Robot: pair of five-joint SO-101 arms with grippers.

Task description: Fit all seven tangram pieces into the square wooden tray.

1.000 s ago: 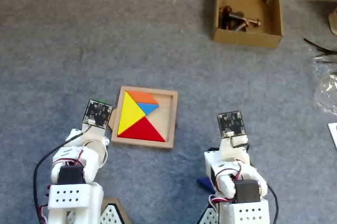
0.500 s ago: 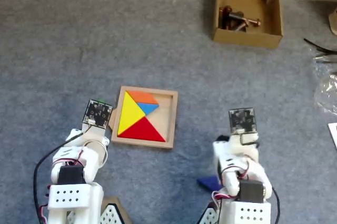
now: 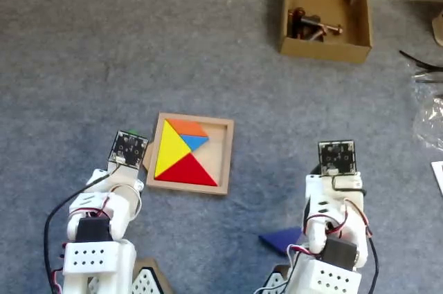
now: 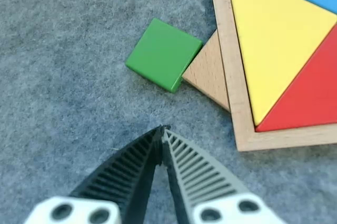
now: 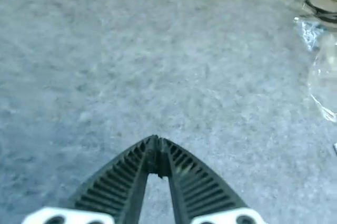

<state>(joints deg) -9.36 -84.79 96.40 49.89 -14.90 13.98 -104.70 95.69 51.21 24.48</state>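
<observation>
1. L gripper (image 4: 162, 130): fingers clenched tip to tip w/ nothing btwn them. It sits low over the grey carpeted bench (image 3: 83, 59), just outside a corner of the tray.
2. R gripper (image 5: 156, 140): fingers also pressed together and empty. It's over bare carpet, well apart from the tray.
3. The square wooden tray (image 3: 228, 155) lies flat on the bench btwn the two arms, much nearer the L one. I also see its rim in the L wrist view (image 4: 231, 81).
4. Seated in the tray are a big yellow triangle (image 3: 169, 150), a big red triangle (image 3: 188, 169), an orange piece (image 3: 185, 127) and a small blue triangle (image 3: 195, 142). They're packed edge to edge. The strip on the side away from the L arm is bare wood.
5. Outside the tray a green square (image 4: 163, 54) lies on the carpet. One side touches a plain wood triangle (image 4: 208, 71), which lies against the tray's outer rim.
6. A dark blue piece (image 3: 282, 240) lies on the bench by the R arm's base, partly hidden by it and well apart from the tray.
7. Far side: a cardboard box (image 3: 324, 17) w/ some brownish metal bits in it. A clear plastic bag (image 3: 429, 124) sits at the bench's edge.
</observation>
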